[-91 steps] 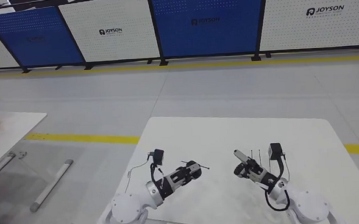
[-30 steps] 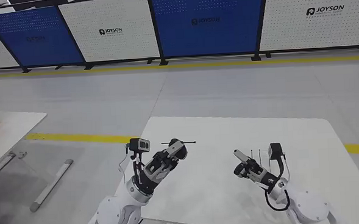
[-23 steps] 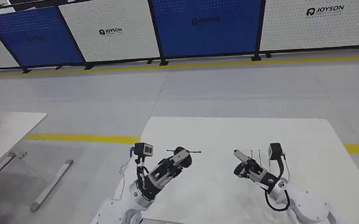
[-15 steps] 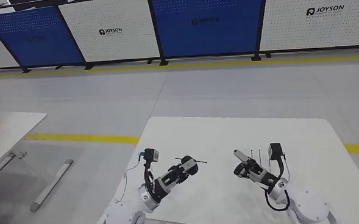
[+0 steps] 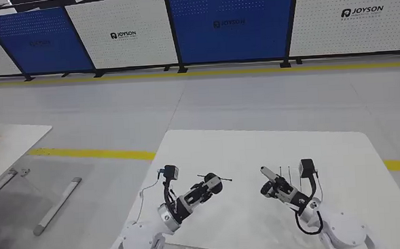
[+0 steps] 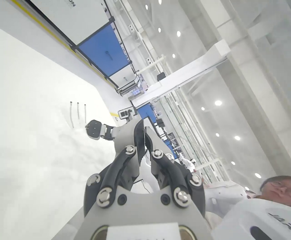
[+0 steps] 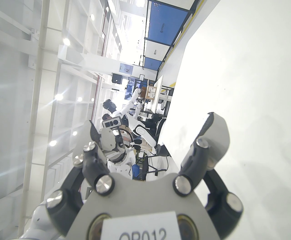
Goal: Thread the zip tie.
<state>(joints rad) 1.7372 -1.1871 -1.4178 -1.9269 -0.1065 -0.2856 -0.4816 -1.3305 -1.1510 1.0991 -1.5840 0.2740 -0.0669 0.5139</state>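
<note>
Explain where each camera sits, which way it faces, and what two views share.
Top view: on the robot above its arms, looking down over the white table; both arms show.
Left wrist view: on the left wrist, looking along the left gripper, shut on a zip tie, across the table.
Right wrist view: on the right wrist, looking past the open right gripper along the table.
Shared: top and left wrist views both show the right gripper and spare zip ties.

Matt white table [image 5: 269, 148]; matt grey fingers [image 7: 217, 129] with shiny metal screws [image 7: 201, 142].
</note>
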